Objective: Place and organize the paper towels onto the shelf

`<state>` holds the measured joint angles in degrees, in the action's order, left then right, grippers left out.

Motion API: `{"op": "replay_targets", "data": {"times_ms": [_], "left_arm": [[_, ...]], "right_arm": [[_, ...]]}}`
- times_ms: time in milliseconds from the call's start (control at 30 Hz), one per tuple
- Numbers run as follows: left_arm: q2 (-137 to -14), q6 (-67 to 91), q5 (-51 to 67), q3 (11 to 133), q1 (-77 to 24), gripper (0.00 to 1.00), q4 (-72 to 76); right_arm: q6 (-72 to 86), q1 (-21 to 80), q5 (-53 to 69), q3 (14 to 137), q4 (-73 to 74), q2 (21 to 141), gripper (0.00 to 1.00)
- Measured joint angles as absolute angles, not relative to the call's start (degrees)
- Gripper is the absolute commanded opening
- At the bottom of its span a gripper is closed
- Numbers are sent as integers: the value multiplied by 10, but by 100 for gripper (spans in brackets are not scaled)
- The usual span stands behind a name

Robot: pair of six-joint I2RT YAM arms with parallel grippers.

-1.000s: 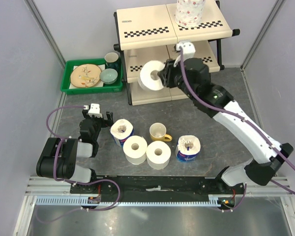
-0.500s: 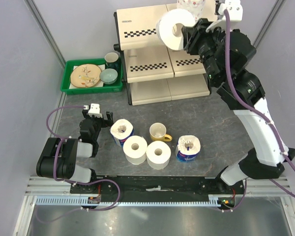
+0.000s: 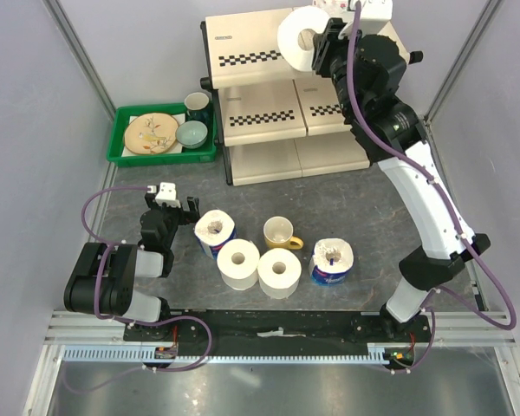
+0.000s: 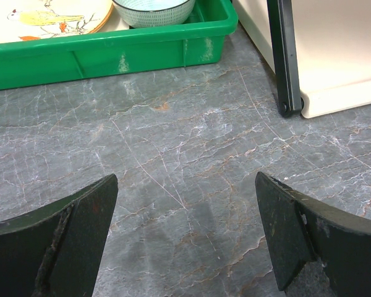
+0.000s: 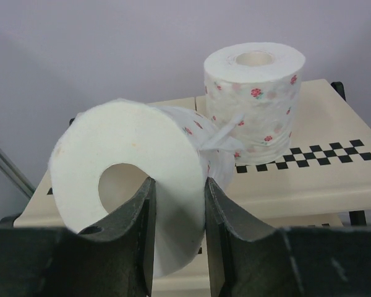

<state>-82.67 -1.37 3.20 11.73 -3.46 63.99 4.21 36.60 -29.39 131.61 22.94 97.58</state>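
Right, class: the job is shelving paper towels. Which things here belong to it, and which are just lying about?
Job: held floral roll, floral roll on the top tier, left blue-wrapped roll, right blue-wrapped roll, left plain roll, right plain roll, shelf.
Lying about: yellow mug, green tray, plate, bowl, dark mug.

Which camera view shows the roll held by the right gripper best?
Right wrist: the floral roll is large in the frame, its wall pinched by the right gripper. Top external shows it small, over the shelf. Left wrist misses it.
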Motion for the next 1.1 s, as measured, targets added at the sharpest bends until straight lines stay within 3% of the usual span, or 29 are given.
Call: {"op": "replay_targets", "data": {"times_ms": [300, 1100], "left_arm": [[-827, -14, 32, 117, -35, 100, 640], [-827, -14, 32, 117, -35, 100, 640]], "right_arm": [[88, 287, -212, 1330, 197, 1010, 24], [123, 282, -129, 1332, 172, 1042, 28]]}}
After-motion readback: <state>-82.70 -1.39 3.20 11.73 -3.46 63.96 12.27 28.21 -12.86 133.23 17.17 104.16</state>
